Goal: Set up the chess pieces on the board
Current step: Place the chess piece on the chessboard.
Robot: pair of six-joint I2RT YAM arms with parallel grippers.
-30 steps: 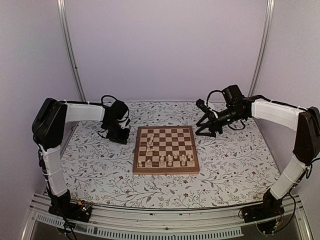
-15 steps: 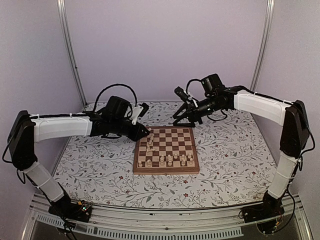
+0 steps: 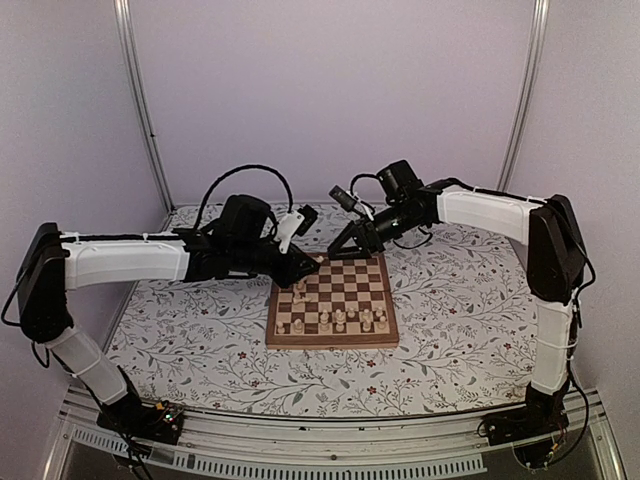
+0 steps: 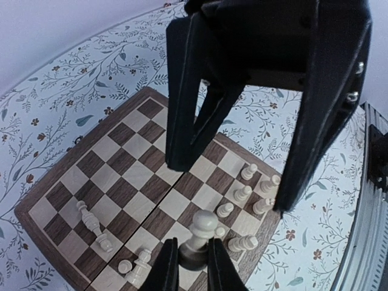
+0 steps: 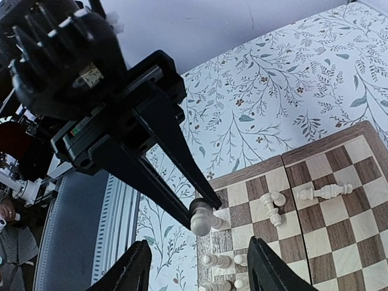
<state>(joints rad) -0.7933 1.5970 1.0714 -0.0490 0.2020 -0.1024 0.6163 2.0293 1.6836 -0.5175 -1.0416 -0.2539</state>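
Grip: my left tool clenches one chess piece tilted well over, right tool released, empty; best passed across to the open right tool, now closing in on it.

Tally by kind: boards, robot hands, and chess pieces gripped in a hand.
Board: 1
Hands (left hand, right hand): 2
Gripped chess piece, in the left hand: 1
Total: 4
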